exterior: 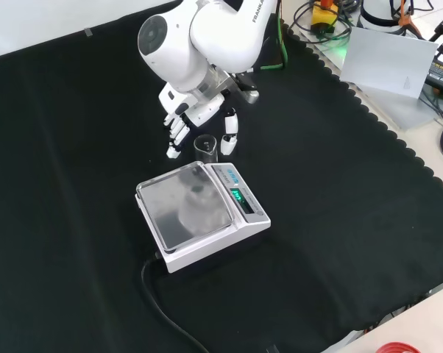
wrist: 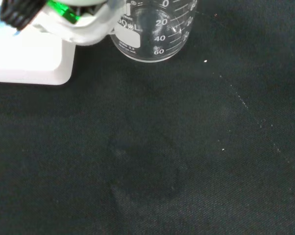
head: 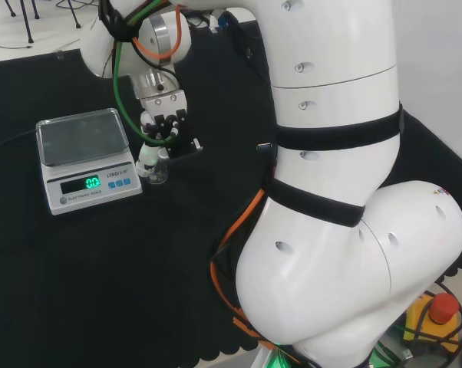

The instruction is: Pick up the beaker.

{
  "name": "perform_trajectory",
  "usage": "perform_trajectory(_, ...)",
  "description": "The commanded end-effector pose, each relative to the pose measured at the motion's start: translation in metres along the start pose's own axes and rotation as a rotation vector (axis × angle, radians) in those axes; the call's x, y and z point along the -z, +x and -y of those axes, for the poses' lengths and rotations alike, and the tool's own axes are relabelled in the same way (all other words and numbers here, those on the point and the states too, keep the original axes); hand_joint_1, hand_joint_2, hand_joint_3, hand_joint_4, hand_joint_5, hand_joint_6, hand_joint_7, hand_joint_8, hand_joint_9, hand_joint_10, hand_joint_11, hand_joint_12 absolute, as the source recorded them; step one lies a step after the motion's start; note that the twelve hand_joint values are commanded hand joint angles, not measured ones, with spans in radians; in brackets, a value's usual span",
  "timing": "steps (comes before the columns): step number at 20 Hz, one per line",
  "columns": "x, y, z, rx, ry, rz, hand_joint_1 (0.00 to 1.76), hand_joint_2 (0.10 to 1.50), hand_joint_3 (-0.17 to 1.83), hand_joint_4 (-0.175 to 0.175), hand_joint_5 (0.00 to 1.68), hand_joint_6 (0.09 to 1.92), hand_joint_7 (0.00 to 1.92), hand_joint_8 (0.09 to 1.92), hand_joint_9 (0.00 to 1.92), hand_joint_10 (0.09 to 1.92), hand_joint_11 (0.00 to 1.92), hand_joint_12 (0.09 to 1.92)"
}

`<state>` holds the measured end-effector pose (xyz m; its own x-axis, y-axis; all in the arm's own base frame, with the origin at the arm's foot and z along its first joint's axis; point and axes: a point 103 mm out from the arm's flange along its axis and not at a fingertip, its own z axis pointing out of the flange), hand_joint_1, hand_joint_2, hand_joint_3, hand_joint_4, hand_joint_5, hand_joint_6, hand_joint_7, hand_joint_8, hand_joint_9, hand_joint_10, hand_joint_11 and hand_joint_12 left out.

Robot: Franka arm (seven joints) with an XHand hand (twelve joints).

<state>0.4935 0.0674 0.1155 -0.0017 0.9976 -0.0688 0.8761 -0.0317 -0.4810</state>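
A small clear glass beaker with white graduation marks stands upright on the black cloth, between the relaxed, ungrasping fingers of the hand

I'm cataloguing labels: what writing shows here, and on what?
Clear glass beaker: white graduation numbers and a white patch, partly cut off.
White weighing scale: green lit digits and small print, too small to read reliably.
White arm link: lettering, cut off.
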Motion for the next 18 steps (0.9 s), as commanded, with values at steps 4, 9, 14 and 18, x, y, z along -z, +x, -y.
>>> perform_trajectory(4,0.0,-0.007,-0.005,-0.007,-0.028,-0.015,0.99,0.57,0.52,-0.075,0.39,0.11,0.37,0.75,0.61,0.78,0.41,1.36)
perform_trajectory(9,-0.002,-0.007,-0.008,-0.014,-0.042,-0.008,1.04,0.55,0.62,-0.071,0.42,0.42,0.6,0.76,0.81,0.74,0.63,1.29)
perform_trajectory(14,0.005,-0.003,-0.003,-0.004,-0.095,-0.008,1.08,0.57,0.64,-0.072,0.5,0.83,0.77,0.79,0.99,0.71,0.83,1.18)
perform_trajectory(18,0.02,-0.002,0.009,0.025,-0.122,0.027,1.09,0.58,0.65,-0.073,0.52,0.88,0.8,0.79,1.02,0.71,0.86,1.17)
